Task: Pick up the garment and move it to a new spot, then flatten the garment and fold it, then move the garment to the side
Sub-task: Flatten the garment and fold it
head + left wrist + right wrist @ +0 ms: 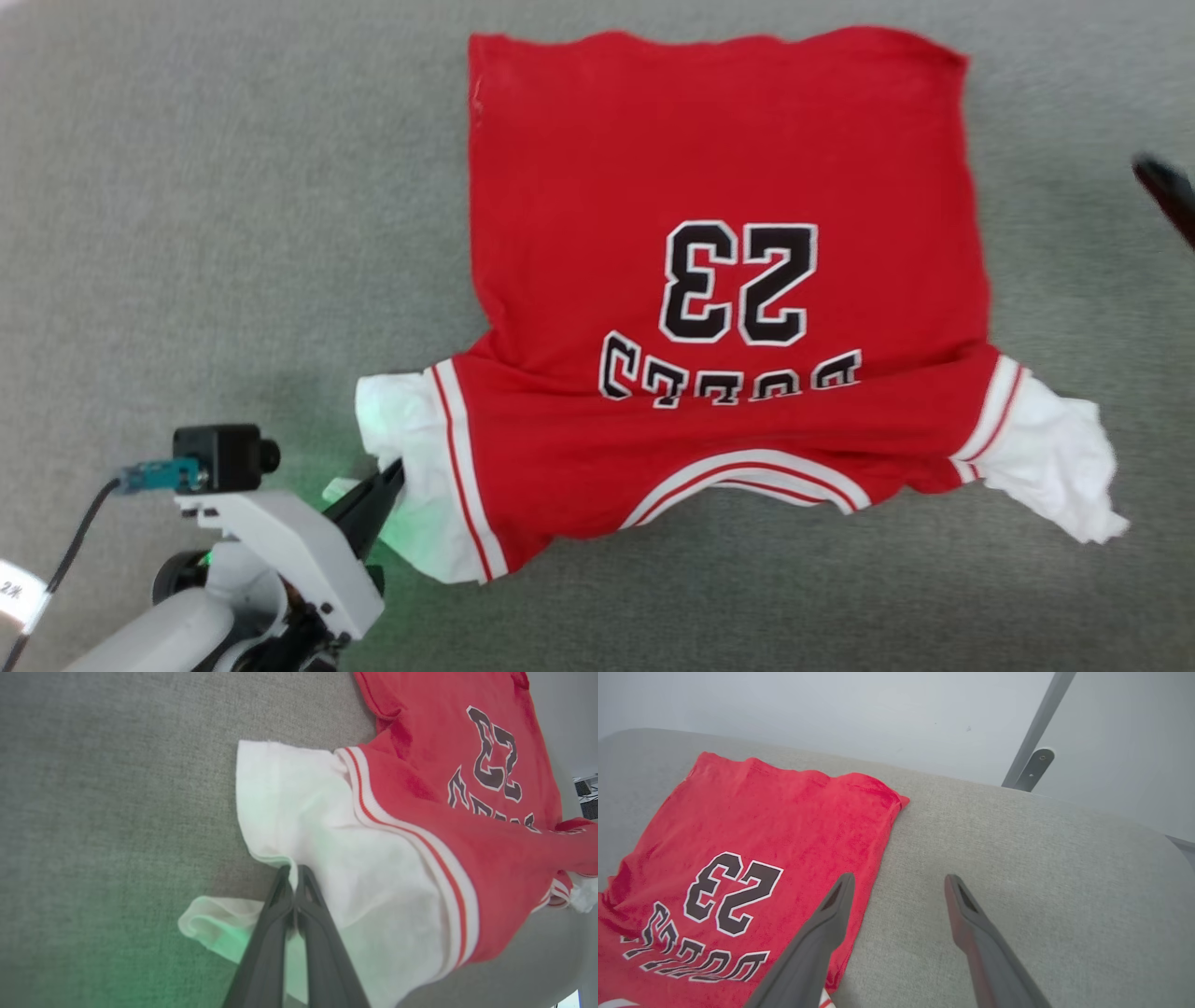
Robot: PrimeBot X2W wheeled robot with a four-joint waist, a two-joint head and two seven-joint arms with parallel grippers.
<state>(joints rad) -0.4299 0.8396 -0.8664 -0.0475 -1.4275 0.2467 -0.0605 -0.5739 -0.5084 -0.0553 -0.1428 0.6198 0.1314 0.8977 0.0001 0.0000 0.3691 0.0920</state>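
Partly creased garment [728, 168]; lettering [728, 378] half hidden.

Reads as a robotics lab or test cell. Evidence:
- The work surface [187, 187] is one large pad in plain grey woven fabric with a rounded far edge. The garment [709, 159] lies directly on it.
- Behind it is a bare pale grey wall [831, 709].
- A grey metal strut [1043, 718] rises at an angle past the edge, with a bolted bracket [1034, 767].
- A small black box camera [219, 455] sits on the robot's arm, with a teal connector [154, 476], a loose black cable [86, 527] and a white label tag [19, 593].
- A green light cast [154, 961] falls on the fabric.
- There is dark kit [586, 795] at the edge of the left wrist view, too small to tell.
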